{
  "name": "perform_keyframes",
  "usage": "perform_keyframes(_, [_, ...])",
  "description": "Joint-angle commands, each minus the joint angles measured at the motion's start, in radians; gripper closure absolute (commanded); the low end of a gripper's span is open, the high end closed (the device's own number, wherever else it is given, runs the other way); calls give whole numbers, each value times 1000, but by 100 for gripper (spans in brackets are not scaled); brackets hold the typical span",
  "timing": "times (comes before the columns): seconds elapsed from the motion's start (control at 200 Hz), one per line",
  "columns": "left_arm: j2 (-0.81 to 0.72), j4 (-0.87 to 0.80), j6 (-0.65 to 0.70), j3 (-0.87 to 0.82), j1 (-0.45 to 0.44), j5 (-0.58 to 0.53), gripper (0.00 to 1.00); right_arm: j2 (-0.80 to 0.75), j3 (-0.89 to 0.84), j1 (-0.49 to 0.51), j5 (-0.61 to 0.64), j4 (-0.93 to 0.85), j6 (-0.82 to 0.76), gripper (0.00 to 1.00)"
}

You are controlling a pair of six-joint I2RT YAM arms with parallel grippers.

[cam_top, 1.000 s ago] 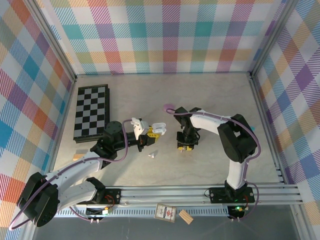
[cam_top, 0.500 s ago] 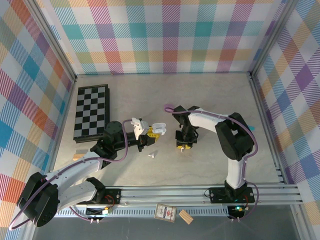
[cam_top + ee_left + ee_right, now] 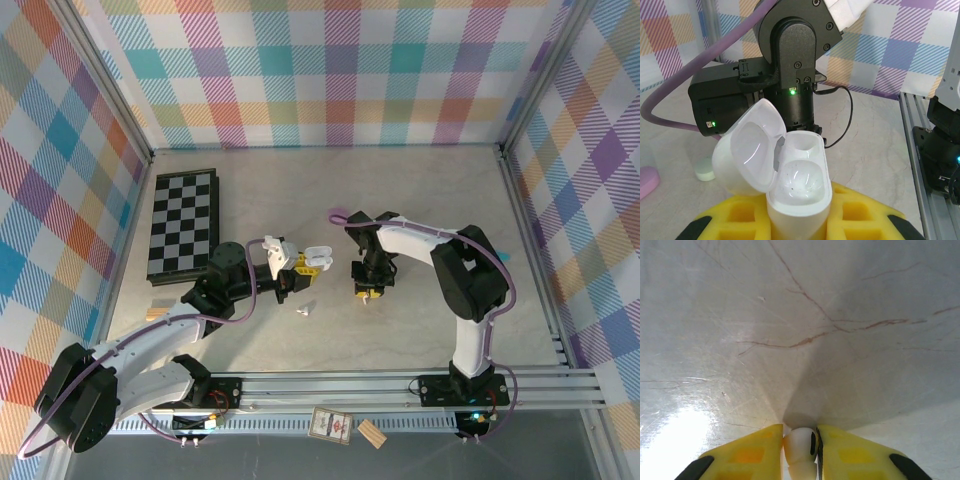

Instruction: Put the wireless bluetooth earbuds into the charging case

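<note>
The white charging case (image 3: 799,200) stands upright between the yellow pads of my left gripper (image 3: 799,222), which is shut on it. Its lid (image 3: 750,152) hangs open to the left, and both wells look empty. From above, the case (image 3: 316,258) is held over the middle of the table. My right gripper (image 3: 800,452) points down at the tabletop and is shut on a small white earbud (image 3: 800,446) with a dark slot on its side. From above, this gripper (image 3: 366,293) sits just right of the case. Another small whitish earbud (image 3: 305,310) lies on the table below the case.
A folded chessboard (image 3: 182,225) lies at the left. A pink object (image 3: 338,213) sits behind the right arm. A small mint disc (image 3: 705,169) rests on the table. A wooden block (image 3: 156,312) lies by the left arm. Plaid walls enclose the table.
My right gripper's fingers have closed in on the earbud and shifted slightly left. The left arm and the case have stayed still.
</note>
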Motion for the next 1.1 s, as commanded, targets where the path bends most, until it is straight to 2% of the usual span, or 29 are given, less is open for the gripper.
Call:
perform_keyframes(0.0, [0,22,15,6,-3,5,81,-56,-20,0,6,24,27,77])
perform_keyframes(0.28, [14,76,-8,-7,-4,-28,81,-261,-114,-3,53,190,52,76])
perform_keyframes(0.615, [82,153,-41,7,-7,-73,81,-621,-289,-5,105,482,46,77])
perform_keyframes(0.895, [204,279,-55,44,-54,-129,81,-866,-401,-6,36,680,40,78])
perform_keyframes(1.095, [271,296,-49,87,-88,-131,81,-943,-435,-8,-34,780,47,78])
